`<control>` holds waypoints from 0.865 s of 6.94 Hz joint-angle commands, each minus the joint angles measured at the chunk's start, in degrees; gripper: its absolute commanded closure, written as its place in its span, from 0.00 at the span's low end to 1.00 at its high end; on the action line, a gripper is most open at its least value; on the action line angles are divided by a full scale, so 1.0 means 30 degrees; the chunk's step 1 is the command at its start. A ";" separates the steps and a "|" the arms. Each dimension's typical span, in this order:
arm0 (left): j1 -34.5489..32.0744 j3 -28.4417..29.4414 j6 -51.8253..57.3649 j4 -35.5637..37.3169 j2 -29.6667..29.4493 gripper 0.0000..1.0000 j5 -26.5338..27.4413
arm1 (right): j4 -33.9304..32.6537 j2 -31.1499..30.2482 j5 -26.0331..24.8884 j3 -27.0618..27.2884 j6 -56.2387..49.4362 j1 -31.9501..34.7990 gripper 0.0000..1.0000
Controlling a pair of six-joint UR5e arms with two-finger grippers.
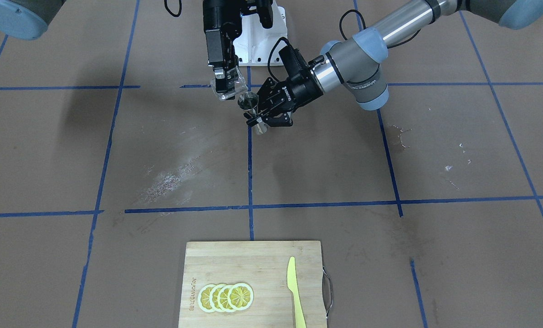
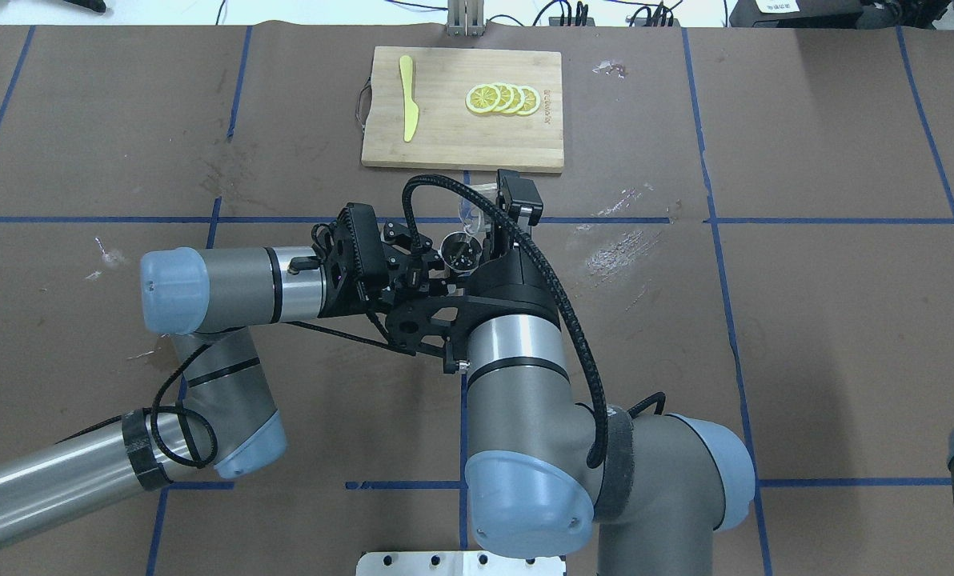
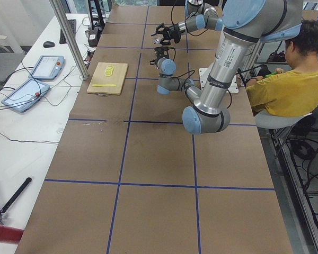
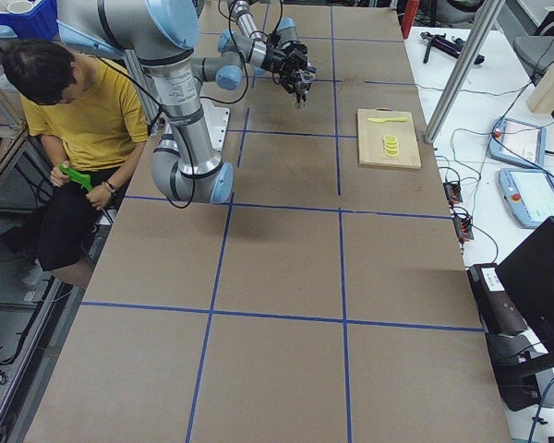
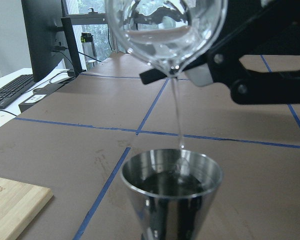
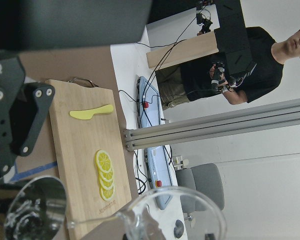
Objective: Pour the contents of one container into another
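Observation:
The clear glass beaker [image 1: 228, 86] is tipped over, lip down, with my right gripper [image 1: 226, 83] shut on it. A thin stream of clear liquid [image 5: 177, 115] falls from the beaker [image 5: 165, 30] into the steel jigger [image 5: 172, 195] just below it. The jigger [image 1: 248, 100] stands upright above the table, and my left gripper [image 1: 257, 119] is shut around its narrow waist. From overhead, the jigger's open cup [image 2: 461, 250] shows dark liquid, with the beaker [image 2: 473, 210] right beyond it. The right wrist view shows the beaker [image 6: 175, 215] beside the jigger rim [image 6: 35, 207].
A wooden cutting board [image 1: 253, 264] lies at the operators' edge of the table, with overlapping lemon slices [image 1: 226, 297] and a yellow plastic knife [image 1: 294, 291] on it. A seated person in yellow [image 3: 286, 79] is beside the robot base. Brown paper with blue tape lines covers the table.

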 commanded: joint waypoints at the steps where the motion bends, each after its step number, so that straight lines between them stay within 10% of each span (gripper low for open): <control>1: -0.0011 -0.0009 -0.0023 -0.0061 0.0030 1.00 0.0000 | 0.0496 0.0256 0.0194 0.0090 0.1477 0.0197 1.00; 6: -0.0011 -0.0068 -0.0082 -0.0149 0.0059 1.00 0.0029 | 0.2726 -0.0242 0.2767 0.0470 0.4815 0.1397 1.00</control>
